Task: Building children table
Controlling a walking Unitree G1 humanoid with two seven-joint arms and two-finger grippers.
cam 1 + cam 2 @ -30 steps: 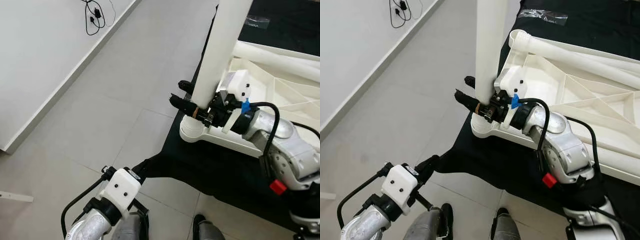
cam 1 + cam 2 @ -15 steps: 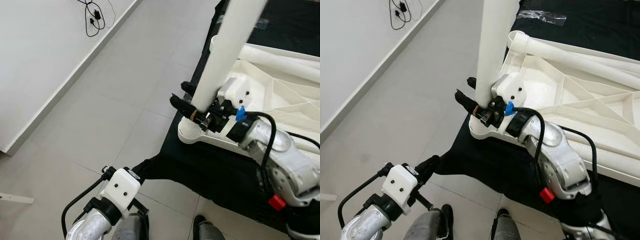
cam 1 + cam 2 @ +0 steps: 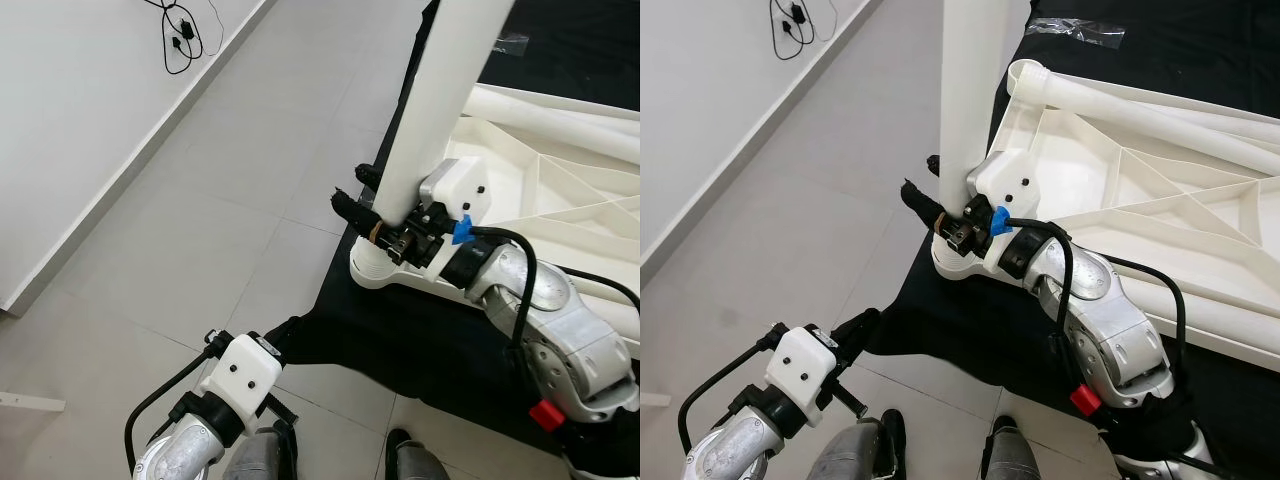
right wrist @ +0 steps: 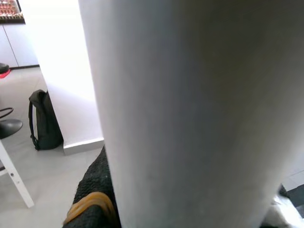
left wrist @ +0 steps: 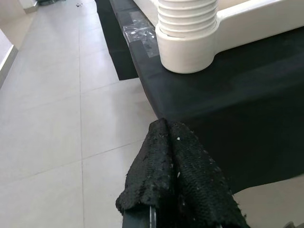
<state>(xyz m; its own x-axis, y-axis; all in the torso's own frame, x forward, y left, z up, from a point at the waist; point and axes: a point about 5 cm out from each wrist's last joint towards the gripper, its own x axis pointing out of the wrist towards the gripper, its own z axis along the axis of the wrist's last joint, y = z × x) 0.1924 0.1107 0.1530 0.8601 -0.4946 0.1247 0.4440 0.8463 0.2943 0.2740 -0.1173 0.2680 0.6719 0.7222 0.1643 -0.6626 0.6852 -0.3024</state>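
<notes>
A white table leg point(image 3: 440, 90) stands upright in the corner socket point(image 3: 375, 270) of the upturned white tabletop point(image 3: 1160, 170). My right gripper point(image 3: 358, 188) is shut around the leg just above the socket, and its black fingertips point(image 3: 912, 190) poke out past the leg. In the right wrist view the leg point(image 4: 190, 109) is pressed close against the camera. The left wrist view looks at the socket point(image 5: 187, 47) with the leg's ribbed end in it. My left gripper point(image 3: 285, 332) hangs low at the front left, its fingers point(image 5: 171, 175) shut on nothing, near the cloth's edge.
The tabletop lies on a black cloth point(image 3: 430, 330) spread over a table above pale floor tiles point(image 3: 200, 230). A white wall with a black cable point(image 3: 180, 30) runs along the left. A clear plastic bag point(image 3: 1080, 30) lies at the back. A dark backpack point(image 4: 42, 118) leans by a wall.
The leg leaned to the right at its top, then came back nearer upright. My right gripper, still on it, shifted a little left with the corner. The left arm has stayed put.
</notes>
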